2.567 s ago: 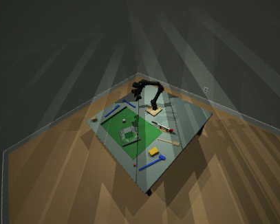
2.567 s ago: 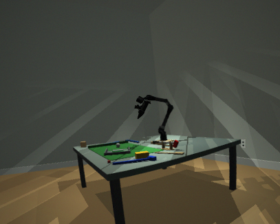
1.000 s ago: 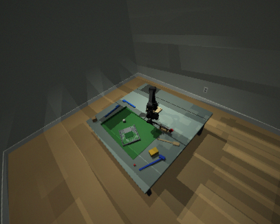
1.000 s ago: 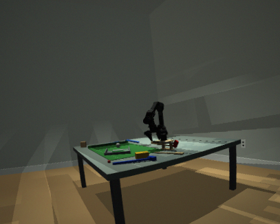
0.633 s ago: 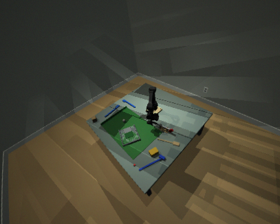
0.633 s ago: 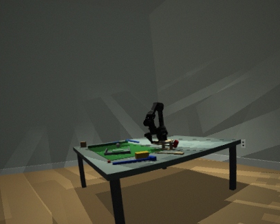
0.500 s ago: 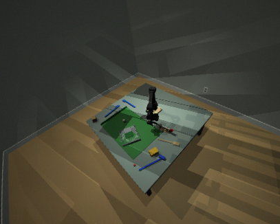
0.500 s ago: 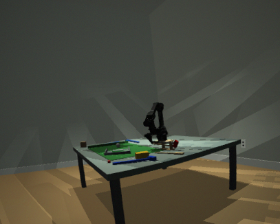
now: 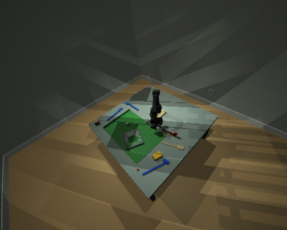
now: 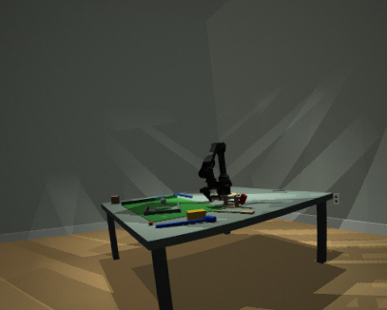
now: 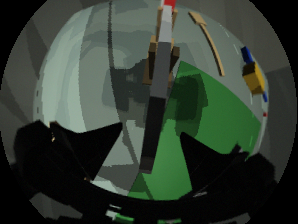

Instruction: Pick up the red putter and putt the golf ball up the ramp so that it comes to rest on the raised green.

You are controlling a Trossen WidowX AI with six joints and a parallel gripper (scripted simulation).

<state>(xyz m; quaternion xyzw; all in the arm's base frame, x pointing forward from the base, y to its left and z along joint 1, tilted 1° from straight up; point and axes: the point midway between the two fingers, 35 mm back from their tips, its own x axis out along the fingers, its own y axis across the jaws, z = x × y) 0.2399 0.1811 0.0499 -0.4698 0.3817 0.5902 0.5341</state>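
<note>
The red putter, with its red head [image 9: 175, 133] [image 10: 243, 199] [image 11: 169, 3], pale shaft and dark grip [image 11: 154, 115], lies on wooden supports [image 11: 175, 56]. My gripper [image 9: 154, 128] [image 10: 208, 196] [image 11: 152, 131] is open and low, with one finger on each side of the dark grip in the wrist view; no contact shows. The white golf ball [image 9: 127, 123] [image 10: 163, 201] sits on the green mat [image 9: 137, 159] [image 11: 230, 107]. The grey-edged raised green [image 9: 134, 146] stands on the mat; its ramp is too small to make out. The ball and raised green are not visible in the wrist view.
A yellow block [image 9: 157, 155] [image 10: 196, 215] [image 11: 253, 79], a wooden putter-like stick [image 9: 171, 145] [image 11: 212, 43], blue sticks [image 9: 154, 168] [image 9: 115, 113] [image 9: 132, 106], a small red ball [image 9: 137, 169] and a brown cube [image 9: 96, 123] [image 10: 115, 200] lie around the mat. A dark bar [image 9: 116, 118] lines its far left edge.
</note>
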